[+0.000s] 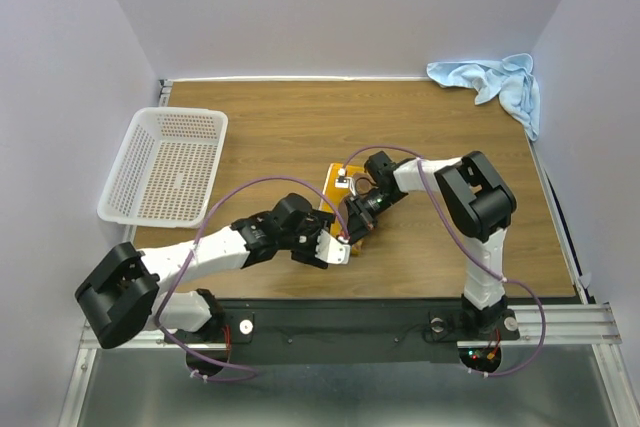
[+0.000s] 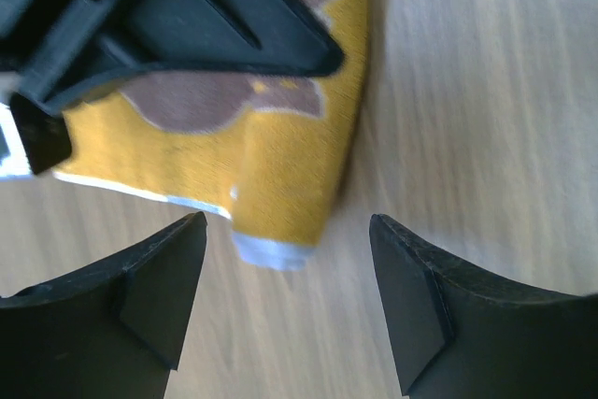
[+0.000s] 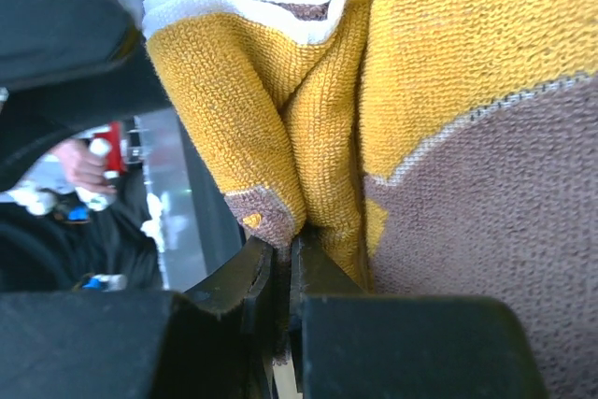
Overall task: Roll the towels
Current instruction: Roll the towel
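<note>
From above, a mustard-yellow cloth towel with a brown print point(image 1: 331, 185) lies bunched at the middle of the brown wooden table point(image 1: 290, 127), just ahead of both arms. The right gripper point(image 1: 352, 227) reaches down onto its near part. The left gripper point(image 1: 335, 250) sits just beside the towel's near edge, close to the right one. A plain light-blue cloth towel point(image 1: 495, 82) lies crumpled in the far right corner, well apart from both arms. A white perforated plastic basket point(image 1: 120, 209) stands at the left.

In the left wrist view, the left fingers stand wide apart with nothing between their pads. A folded corner of the yellow towel, white at its edge, lies on the wood just beyond the fingertips. The right gripper's black body is over the cloth farther on.

In the right wrist view, the right jaws are pressed nearly together on a thin fold of the yellow towel, whose bulk rises close ahead
</note>
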`<move>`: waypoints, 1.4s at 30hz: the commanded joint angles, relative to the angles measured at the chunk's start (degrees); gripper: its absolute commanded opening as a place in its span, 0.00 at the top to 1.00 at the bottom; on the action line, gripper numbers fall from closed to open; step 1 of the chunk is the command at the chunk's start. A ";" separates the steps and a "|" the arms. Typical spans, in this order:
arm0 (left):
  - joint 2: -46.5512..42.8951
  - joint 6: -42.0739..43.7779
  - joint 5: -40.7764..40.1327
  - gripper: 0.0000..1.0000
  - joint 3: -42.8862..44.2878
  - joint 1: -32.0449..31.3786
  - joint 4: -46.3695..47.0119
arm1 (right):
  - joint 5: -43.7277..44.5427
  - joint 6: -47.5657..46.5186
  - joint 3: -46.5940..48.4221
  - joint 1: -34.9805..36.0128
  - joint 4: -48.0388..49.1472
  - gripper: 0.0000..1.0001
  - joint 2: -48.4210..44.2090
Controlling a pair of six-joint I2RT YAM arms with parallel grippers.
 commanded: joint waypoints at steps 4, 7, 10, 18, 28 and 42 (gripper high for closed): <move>1.98 8.92 -6.38 0.19 -4.29 -3.73 14.43 | 0.70 -2.26 2.97 -0.16 -4.71 0.99 5.37; 2.25 10.25 -6.21 0.21 -5.34 -5.13 14.70 | -0.35 -2.53 3.85 -0.51 -5.85 0.99 6.78; 2.34 10.95 -5.33 0.24 -6.13 -6.10 14.61 | -0.88 -3.23 4.55 -0.78 -6.73 0.99 7.66; 6.20 11.48 -4.45 0.51 -5.52 -6.54 14.00 | -1.85 -5.78 6.05 -1.30 -9.89 0.99 9.24; 12.44 3.58 -2.18 0.74 2.37 -6.45 -0.29 | 3.33 -6.84 8.51 -3.23 -12.97 0.79 6.08; 27.81 -2.84 17.86 0.81 28.04 5.05 -30.10 | 16.25 -3.23 17.04 -14.31 -13.85 0.15 -12.54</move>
